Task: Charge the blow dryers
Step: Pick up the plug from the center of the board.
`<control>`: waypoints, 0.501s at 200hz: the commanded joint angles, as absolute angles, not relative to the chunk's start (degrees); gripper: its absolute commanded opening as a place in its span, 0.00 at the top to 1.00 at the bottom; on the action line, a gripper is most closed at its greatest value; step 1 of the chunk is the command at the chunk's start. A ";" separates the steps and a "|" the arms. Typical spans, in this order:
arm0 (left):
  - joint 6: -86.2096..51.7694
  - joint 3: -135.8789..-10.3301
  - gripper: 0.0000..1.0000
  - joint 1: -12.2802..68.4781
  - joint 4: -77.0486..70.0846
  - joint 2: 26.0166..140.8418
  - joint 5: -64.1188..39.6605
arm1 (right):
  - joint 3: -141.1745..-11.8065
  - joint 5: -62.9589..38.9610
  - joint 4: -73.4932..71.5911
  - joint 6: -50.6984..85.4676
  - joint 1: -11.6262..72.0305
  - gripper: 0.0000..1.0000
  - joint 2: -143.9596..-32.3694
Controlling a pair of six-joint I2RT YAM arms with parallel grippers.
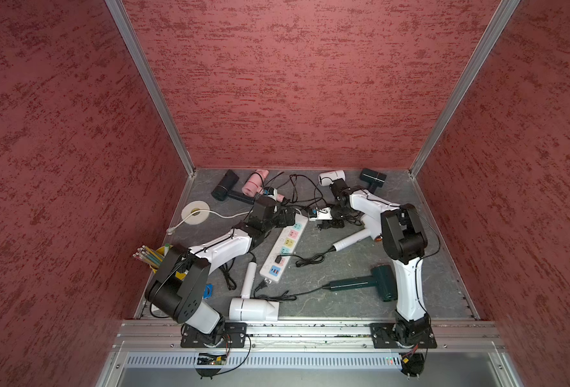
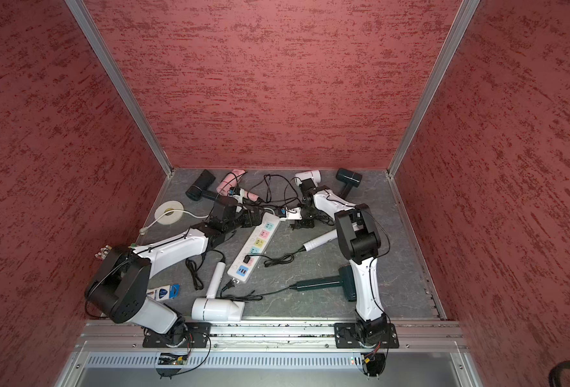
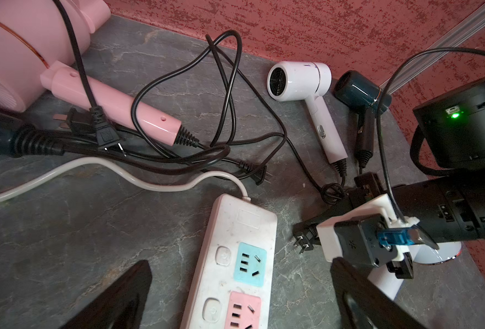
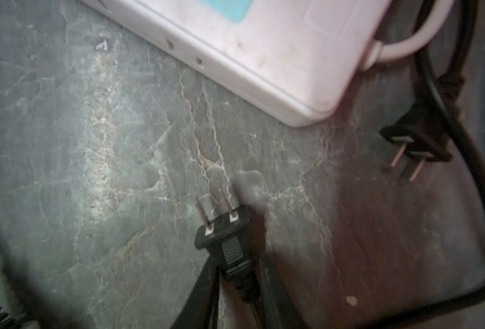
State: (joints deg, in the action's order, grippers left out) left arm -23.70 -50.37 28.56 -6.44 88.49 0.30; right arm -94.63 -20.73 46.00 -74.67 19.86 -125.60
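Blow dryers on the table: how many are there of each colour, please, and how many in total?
White blow dryers: 3
Pink blow dryer: 1
Black or navy blow dryers: 2
Dark green blow dryer: 1
Total: 7

A robot test cell is shown: the grey marble-patterned tabletop (image 1: 354,258) beneath the black fingers (image 3: 116,302) of the left gripper (image 3: 241,260) is enclosed by red textured wall panels (image 1: 310,83) framed in silver aluminium posts (image 1: 150,83). Well in front of the fingers, at the near edge, two white-and-black robot arms (image 1: 223,246) (image 1: 407,288) are bolted to a silver aluminium rail (image 1: 310,330).
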 commanded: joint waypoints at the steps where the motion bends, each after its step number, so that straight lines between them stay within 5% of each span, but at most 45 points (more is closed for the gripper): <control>1: -23.51 -51.96 0.00 28.14 -6.18 88.73 0.17 | -94.21 -21.53 47.08 -72.43 20.32 0.84 -126.58; 28: -23.85 -53.18 0.00 27.74 -4.88 90.89 -0.07 | -92.18 -22.13 44.81 -68.66 20.48 1.00 -125.23; 100: -31.25 -55.27 0.00 22.20 -2.83 95.79 -11.75 | -78.64 -21.75 26.50 -48.44 21.74 1.00 -114.71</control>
